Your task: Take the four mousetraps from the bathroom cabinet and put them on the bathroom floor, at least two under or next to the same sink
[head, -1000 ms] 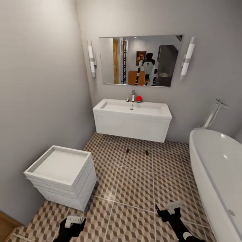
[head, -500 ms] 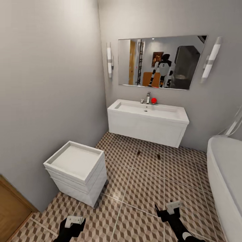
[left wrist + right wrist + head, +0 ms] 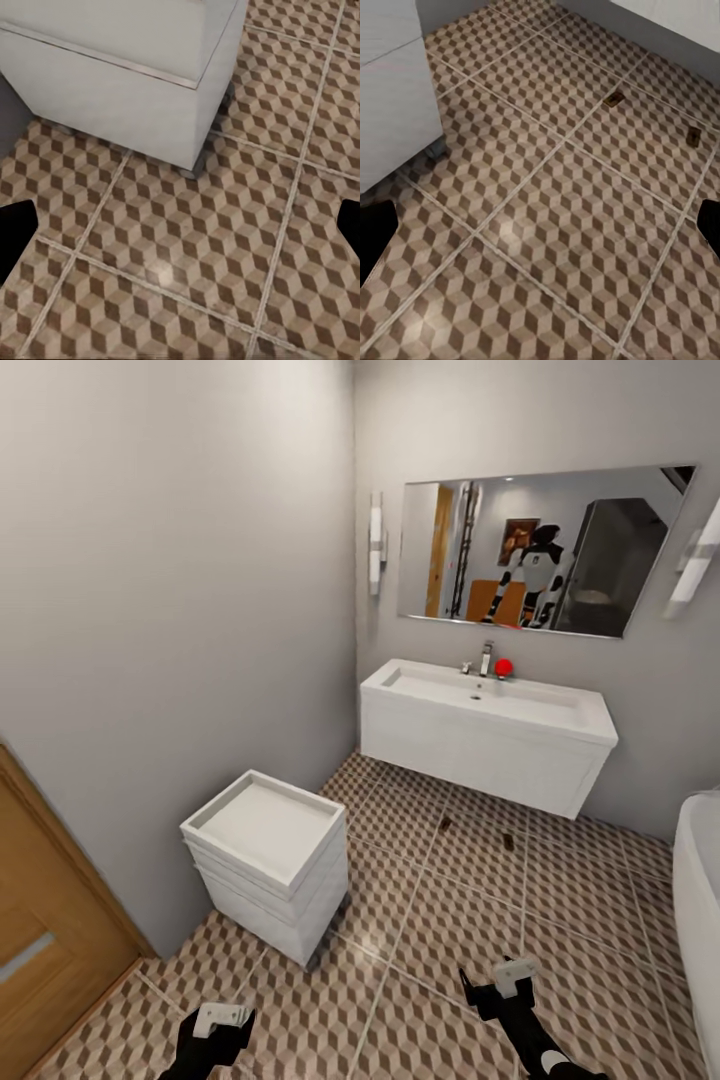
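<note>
Two mousetraps (image 3: 444,824) (image 3: 508,843) lie on the cube-patterned bathroom floor (image 3: 430,920), just in front of the wall-hung white sink (image 3: 490,745). The right wrist view shows the same two mousetraps (image 3: 613,100) (image 3: 694,136) flat on the tiles. My left gripper (image 3: 215,1025) and right gripper (image 3: 505,980) hang low at the near edge, both well short of the traps. Each is open with nothing between its fingers, seen over bare tiles as left gripper (image 3: 180,232) and right gripper (image 3: 540,229). The cabinet is in view.
A small white two-drawer unit (image 3: 268,865) stands against the left wall, close to my left arm. A wooden door (image 3: 40,930) is at the near left. The white bathtub rim (image 3: 700,880) runs along the right. A mirror (image 3: 535,550) hangs above the sink.
The whole picture has slid to the right, so the camera has turned left; the door has come into view and the bathtub has mostly left it. Both grippers keep their pose.
</note>
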